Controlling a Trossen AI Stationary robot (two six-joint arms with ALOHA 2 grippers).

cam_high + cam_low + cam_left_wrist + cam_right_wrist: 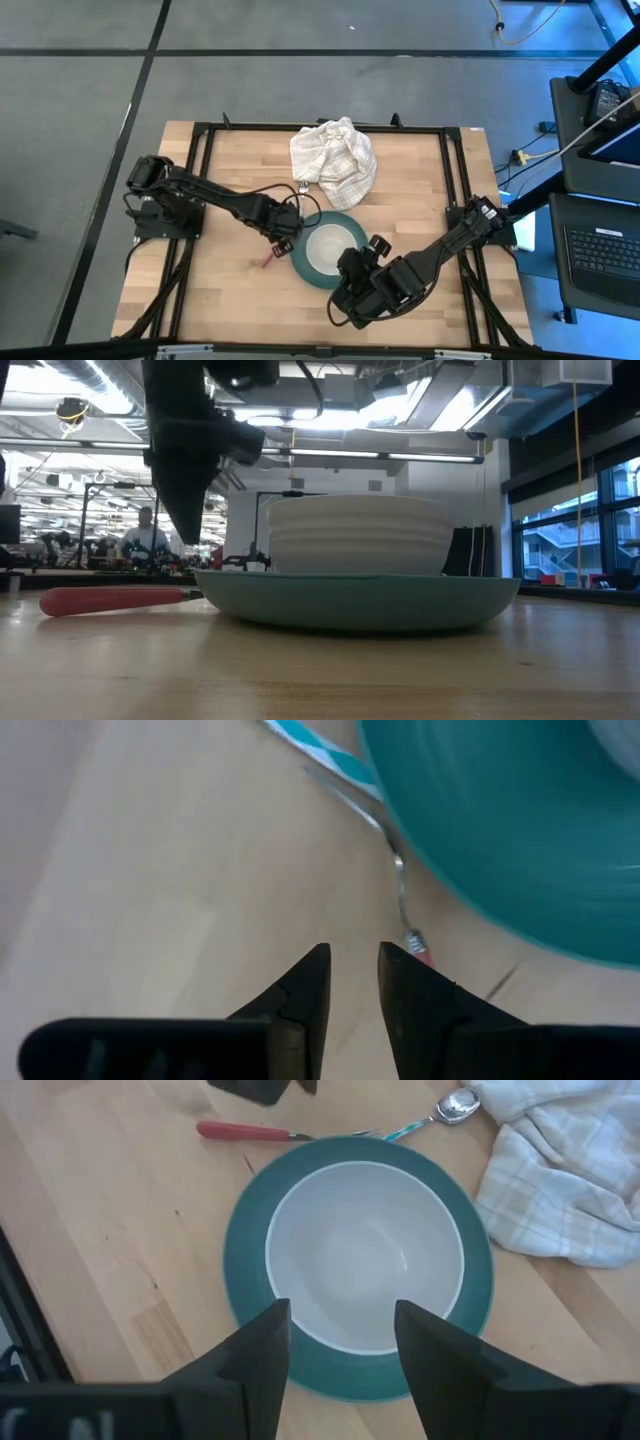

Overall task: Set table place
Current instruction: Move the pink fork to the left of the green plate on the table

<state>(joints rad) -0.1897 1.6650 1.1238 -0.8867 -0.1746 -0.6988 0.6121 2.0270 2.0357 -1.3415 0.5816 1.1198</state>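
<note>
A round teal plate (300, 262) lies on the table with a white bowl (330, 250) standing in it; both also show in the right wrist view, plate (250, 1240) and bowl (360, 1265). A red-handled fork (240, 1130) lies flat on the table just left of the plate, its tines by the rim. A metal spoon (445, 1110) lies beyond the plate, next to the cloth. My left gripper (354, 960) hovers above the fork, fingers a narrow gap apart, holding nothing. My right gripper (340, 1335) is open and empty over the plate's near rim.
A crumpled white checked cloth (333, 160) lies at the far middle of the table, touching the plate's far side. Black frame rails (200, 150) run along the table's edges. Bare wood (230, 300) shows at the near left.
</note>
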